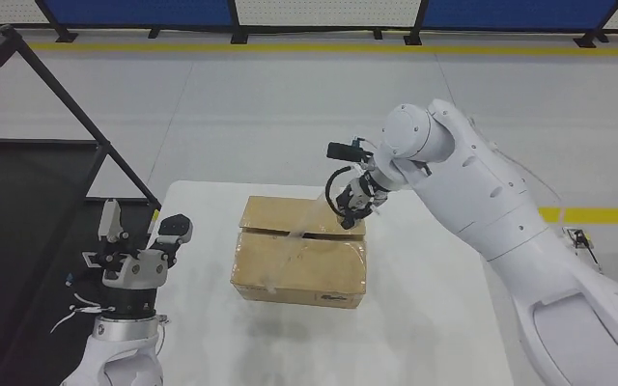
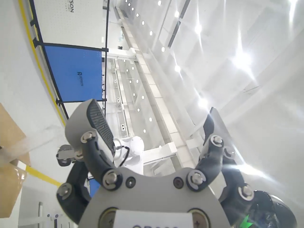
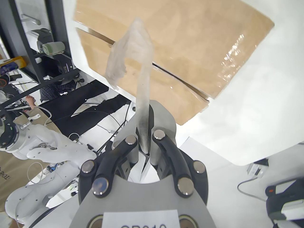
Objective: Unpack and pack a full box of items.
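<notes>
- We log the cardboard box (image 1: pixel 299 261) sitting near the middle of the white table (image 1: pixel 435 328), with its top flaps down and a seam showing between them.
- A strip of clear tape (image 3: pixel 142 72) stands up off the box top, crumpled at its far end. In the top view it slants across the lid toward the front edge. We cannot tell whether that end is stuck to the cardboard.
- The right gripper (image 3: pixel 143 129) hangs over the far right part of the lid, jaws clenched on the near end of the tape.
- The left gripper (image 1: pixel 140 232) sits at the table's left edge, well apart from the box, pointed upward. Its jaws are spread wide with nothing between them.
</notes>
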`<state>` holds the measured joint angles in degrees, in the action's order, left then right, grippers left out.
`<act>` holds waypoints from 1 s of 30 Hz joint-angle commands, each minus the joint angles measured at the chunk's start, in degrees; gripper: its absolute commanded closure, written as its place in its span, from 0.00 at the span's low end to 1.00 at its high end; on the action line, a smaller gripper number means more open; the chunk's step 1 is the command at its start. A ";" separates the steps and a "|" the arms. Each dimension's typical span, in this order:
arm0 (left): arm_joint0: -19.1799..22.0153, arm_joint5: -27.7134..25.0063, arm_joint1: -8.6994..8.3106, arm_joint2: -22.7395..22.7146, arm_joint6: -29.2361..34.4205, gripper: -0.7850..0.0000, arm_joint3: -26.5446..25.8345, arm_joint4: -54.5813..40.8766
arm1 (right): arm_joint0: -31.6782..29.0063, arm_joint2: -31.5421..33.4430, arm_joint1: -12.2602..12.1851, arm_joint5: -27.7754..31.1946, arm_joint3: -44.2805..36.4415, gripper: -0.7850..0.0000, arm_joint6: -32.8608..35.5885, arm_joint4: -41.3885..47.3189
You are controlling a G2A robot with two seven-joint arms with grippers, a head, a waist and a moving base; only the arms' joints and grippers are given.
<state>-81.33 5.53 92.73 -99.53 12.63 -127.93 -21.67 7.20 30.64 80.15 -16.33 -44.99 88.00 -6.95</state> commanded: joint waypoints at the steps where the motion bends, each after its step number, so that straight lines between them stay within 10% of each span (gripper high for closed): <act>1: 0.04 -0.17 0.01 0.03 -0.03 0.00 0.03 0.13 | -0.14 4.16 0.00 0.00 -1.39 1.00 0.00 -0.95; 20: -2.14 -0.60 -1.15 -0.28 3.79 0.00 -0.57 1.65 | 0.52 11.02 -1.57 -3.95 0.38 1.00 -4.00 17.58; 30: -2.83 2.47 -2.05 3.18 4.88 0.00 3.78 5.16 | -5.88 23.45 -7.72 -2.80 -13.69 1.00 -6.17 20.60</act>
<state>-84.18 7.48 90.77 -97.26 17.36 -124.96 -17.15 2.83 52.13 73.27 -18.45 -55.63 82.43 13.78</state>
